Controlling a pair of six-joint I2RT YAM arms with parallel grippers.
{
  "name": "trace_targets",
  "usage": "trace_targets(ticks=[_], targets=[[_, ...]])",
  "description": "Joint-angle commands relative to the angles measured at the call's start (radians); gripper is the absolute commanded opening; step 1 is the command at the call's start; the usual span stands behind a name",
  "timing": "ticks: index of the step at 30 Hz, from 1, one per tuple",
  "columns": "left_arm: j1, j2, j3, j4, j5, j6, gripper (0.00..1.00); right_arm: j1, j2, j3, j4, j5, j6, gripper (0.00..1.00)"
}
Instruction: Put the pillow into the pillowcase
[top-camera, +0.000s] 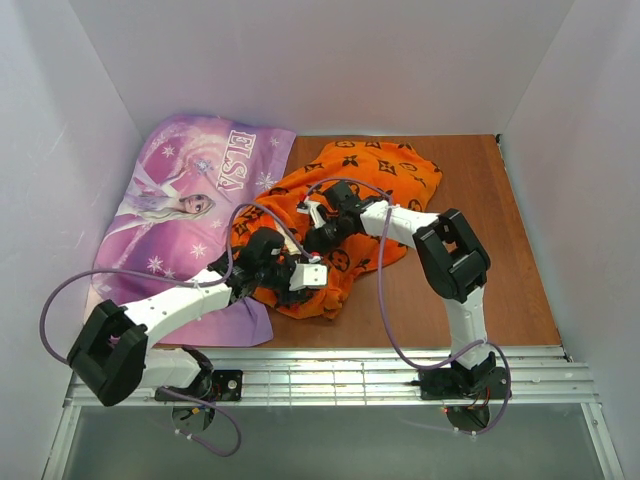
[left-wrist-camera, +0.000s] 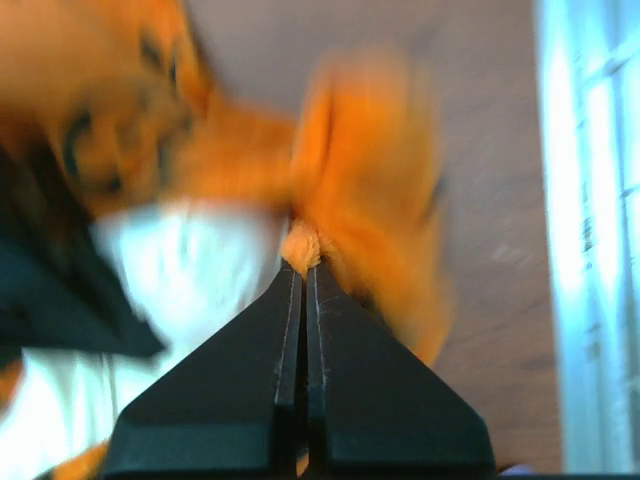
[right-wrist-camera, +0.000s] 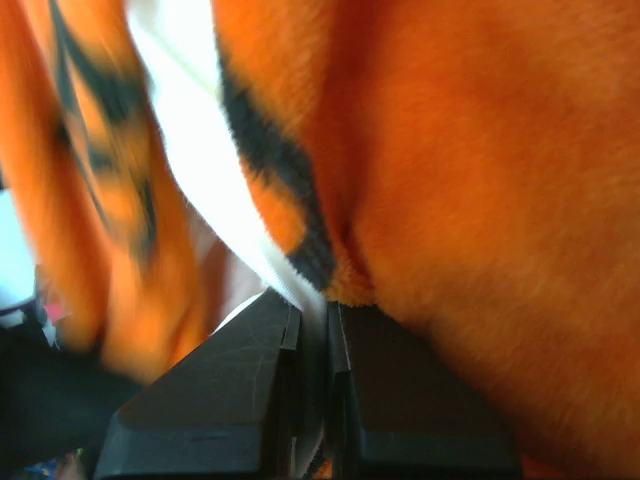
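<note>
Closest to the lens in the left wrist view, the left claw (left-wrist-camera: 303, 265) has its black fingers pressed together on a small tuft of the bright orange plush pillowcase printed with black motifs (top-camera: 385, 175). That view is blurred, and only the overhead view places the cloth: it lies bunched at the middle of the brown wooden table (top-camera: 500, 260), reaching toward the far edge. Beside it, at the far left corner, lies a purple princess-print fabric marked "ELSA" (top-camera: 190, 210). The right claw (right-wrist-camera: 312, 300) is likewise clamped on a pillowcase edge. Its own wrist camera shows a strip of white cloth (right-wrist-camera: 190, 180) between the orange folds. Whether that strip is the pillow cannot be told.
</note>
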Motion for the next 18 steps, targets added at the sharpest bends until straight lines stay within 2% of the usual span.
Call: trace_targets(ticks=[1,6,9,11,15,17,18], targets=[[-0.058,-0.121,0.115,0.03,0.263,-0.08,0.0,0.033,0.115,-0.037,0.198,0.168,0.133,0.01],[-0.067,-0.175,0.144,0.118,0.228,-0.155,0.0,0.049,0.163,-0.095,0.282,0.244,0.199,0.01],[-0.067,-0.195,0.158,0.165,0.143,-0.206,0.0,0.058,0.149,-0.12,0.305,0.238,0.19,0.01],[-0.067,-0.213,0.16,0.19,0.076,-0.204,0.0,0.058,0.1,-0.167,0.302,0.198,0.142,0.01],[-0.067,-0.221,0.109,0.182,0.069,-0.167,0.0,0.064,-0.044,-0.236,0.246,0.069,0.026,0.01],[-0.067,-0.215,0.094,0.169,0.065,-0.192,0.05,0.079,-0.127,-0.212,0.137,0.043,-0.067,0.02],[-0.067,-0.21,0.092,0.17,0.033,-0.218,0.2,0.081,-0.155,-0.203,0.111,0.047,-0.085,0.14]])
